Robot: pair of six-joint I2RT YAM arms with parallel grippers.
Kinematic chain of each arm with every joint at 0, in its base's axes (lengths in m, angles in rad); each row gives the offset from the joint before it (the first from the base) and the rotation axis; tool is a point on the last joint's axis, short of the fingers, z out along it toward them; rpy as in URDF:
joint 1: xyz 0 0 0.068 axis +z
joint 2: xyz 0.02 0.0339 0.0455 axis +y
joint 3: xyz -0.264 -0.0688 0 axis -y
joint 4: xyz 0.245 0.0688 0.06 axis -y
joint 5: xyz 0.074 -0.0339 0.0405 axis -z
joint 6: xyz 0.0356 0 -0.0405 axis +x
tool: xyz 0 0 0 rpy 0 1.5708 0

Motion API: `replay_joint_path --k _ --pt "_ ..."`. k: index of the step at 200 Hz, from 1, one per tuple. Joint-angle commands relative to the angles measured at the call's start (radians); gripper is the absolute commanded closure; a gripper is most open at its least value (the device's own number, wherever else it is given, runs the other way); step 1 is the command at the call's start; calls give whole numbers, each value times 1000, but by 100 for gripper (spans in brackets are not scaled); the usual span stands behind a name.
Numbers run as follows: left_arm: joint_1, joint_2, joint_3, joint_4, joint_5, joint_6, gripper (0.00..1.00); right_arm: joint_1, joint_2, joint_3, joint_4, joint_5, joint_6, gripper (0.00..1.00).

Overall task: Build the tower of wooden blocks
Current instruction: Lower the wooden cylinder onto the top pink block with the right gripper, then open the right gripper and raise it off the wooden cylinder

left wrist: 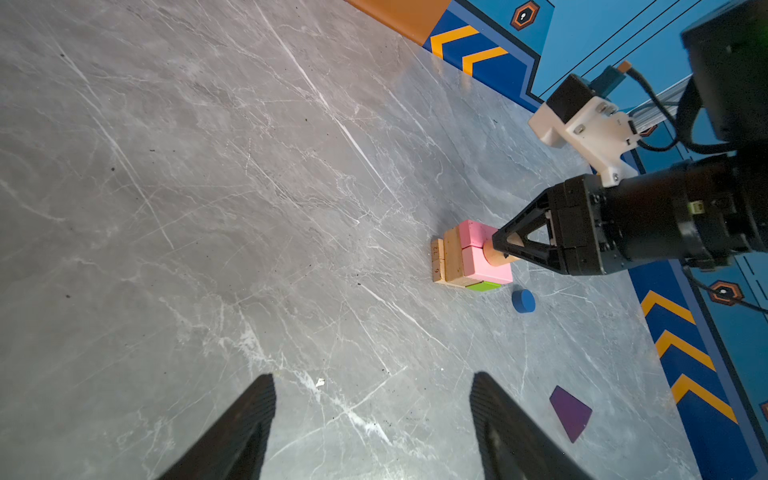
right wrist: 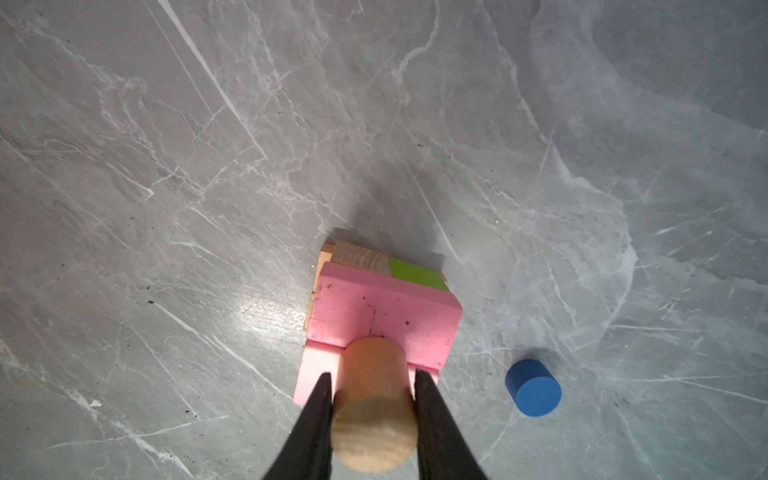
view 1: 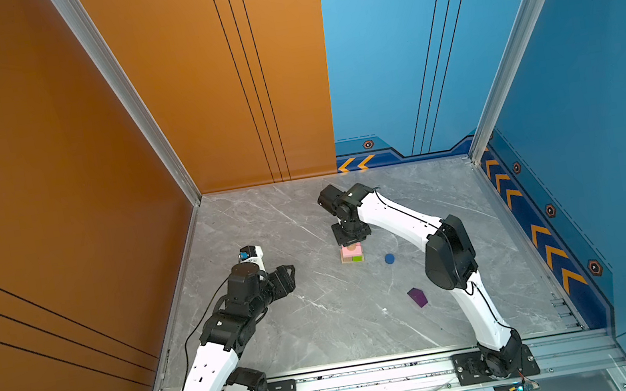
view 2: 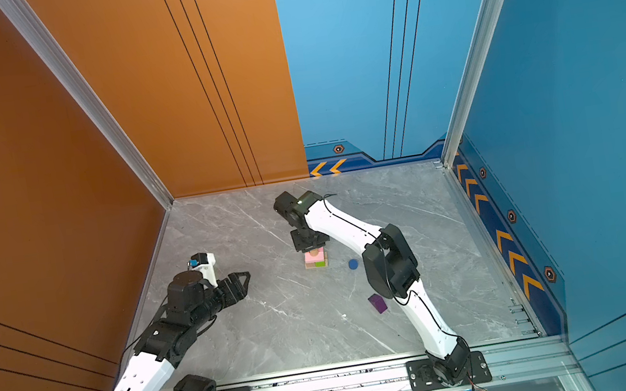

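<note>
The right arm [view 1: 394,216] arches over the grey table [view 1: 324,337] and points straight down onto the wood block tower [view 1: 352,254] near the middle. Its pincer [right wrist: 372,375] is clamped on the tan cylinder [right wrist: 374,399], which meets the pink slabs [right wrist: 386,307]. The left arm [view 1: 211,367] reaches low at the left, its pincer [left wrist: 374,376] apart and empty. The purple peaked block [view 1: 417,297] and blue cylinder [view 1: 389,258] lie loose to the right of the tower.

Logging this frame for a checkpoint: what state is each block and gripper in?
Stack: standing, unfinished.
Tan cylinder: upright on the pink slabs, gripped.
Blue cylinder: on end, loose on table.
Purple block: lying loose on table.
Right gripper: shut on tan cylinder.
Left gripper: open, empty.
</note>
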Motion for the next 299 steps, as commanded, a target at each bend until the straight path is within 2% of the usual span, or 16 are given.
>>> replay_joint_path --k 1,60,226,299 --pt "11 -9 -11 -17 -10 22 24 -5 32 21 -30 28 -9 73" --pt "12 -7 -13 -14 -9 23 24 -4 39 23 -27 25 -7 67" --pt "15 -7 -13 -14 -7 25 24 -5 48 21 -24 18 -3 62" --pt "17 -4 -11 -13 -3 25 24 -5 24 34 -23 25 -2 57"
